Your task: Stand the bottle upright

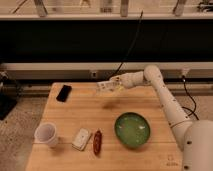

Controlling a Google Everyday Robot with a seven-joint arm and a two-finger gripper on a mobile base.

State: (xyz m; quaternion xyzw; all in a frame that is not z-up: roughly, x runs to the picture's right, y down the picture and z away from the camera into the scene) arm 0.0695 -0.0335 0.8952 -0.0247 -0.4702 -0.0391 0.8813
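The bottle [104,86] is a small whitish plastic one, held lying roughly sideways in the air above the back middle of the wooden table [100,112]. My gripper [114,84] is shut on the bottle at its right end, at the end of the white arm [160,92] that reaches in from the right. The bottle's shadow falls on the tabletop just below it.
A black phone [63,93] lies at the back left. A white cup [46,134] stands at the front left, with a flat white block [81,139] and a reddish-brown oblong item [97,141] beside it. A green bowl [132,129] sits front right.
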